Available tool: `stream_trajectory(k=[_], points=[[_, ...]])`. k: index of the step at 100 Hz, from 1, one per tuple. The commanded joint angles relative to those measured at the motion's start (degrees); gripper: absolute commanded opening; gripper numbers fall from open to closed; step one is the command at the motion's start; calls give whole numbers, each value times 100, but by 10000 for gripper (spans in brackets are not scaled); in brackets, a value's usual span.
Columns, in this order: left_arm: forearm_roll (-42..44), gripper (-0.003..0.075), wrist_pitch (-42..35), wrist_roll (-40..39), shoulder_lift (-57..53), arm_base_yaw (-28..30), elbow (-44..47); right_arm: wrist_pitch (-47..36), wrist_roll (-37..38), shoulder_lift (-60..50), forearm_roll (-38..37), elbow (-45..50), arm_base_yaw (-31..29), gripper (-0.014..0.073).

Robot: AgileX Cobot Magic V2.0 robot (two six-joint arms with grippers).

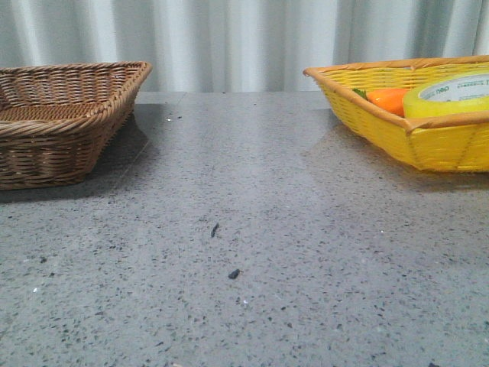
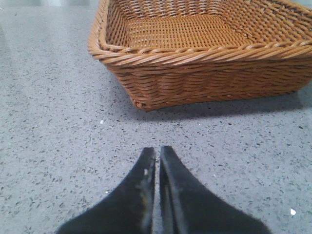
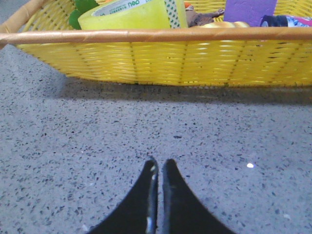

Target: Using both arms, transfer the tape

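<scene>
Worktop point(image 1: 252, 229) surface is grey speckled stone, bare across the near and middle area in the front view apart from two small dark specks point(image 1: 234, 274).

Left gripper point(image 2: 157, 152): jaws together, tips nearly touching, held low over the worktop. Bare stone lies between the tips and the brown basket point(image 2: 204, 73), whose braided near rim faces the gripper.

Right gripper point(image 3: 159, 163): jaws together, likewise low over the worktop, with bare stone between the tips and the yellow basket point(image 3: 185, 63). An orange-brown band caps that basket's near rim.

Far left of the front view: brown basket at the worktop's left side, its inner floor bare where visible.

Far right: yellow basket, cut off by the frame edge. Tape point(image 1: 447, 97) lies inside it, rising above the rim, white core visible. A carrot point(image 1: 386, 99) lies just beside the tape. The right wrist view shows the tape point(image 3: 134, 13) behind the near rim, with a purple item point(image 3: 248, 9) further along.

Curtain point(image 1: 229, 38) closes the far edge.
</scene>
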Motion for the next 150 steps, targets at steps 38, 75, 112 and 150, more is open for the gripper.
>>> stream_trajectory(k=[38, 75, 112, 150], points=[[-16, -20, -375, -41, -168, 20, 55, -73, -58, -107, -103, 127, 11, -62], [-16, -20, -375, -41, -168, 20, 55, -73, -58, -107, -103, 127, 11, -62], [-16, -20, -375, -41, -168, 20, 55, -660, -58, -107, -175, 127, 11, -62], [-16, -20, -375, -41, -168, 20, 55, -1632, -58, -107, -110, 127, 11, -62]])
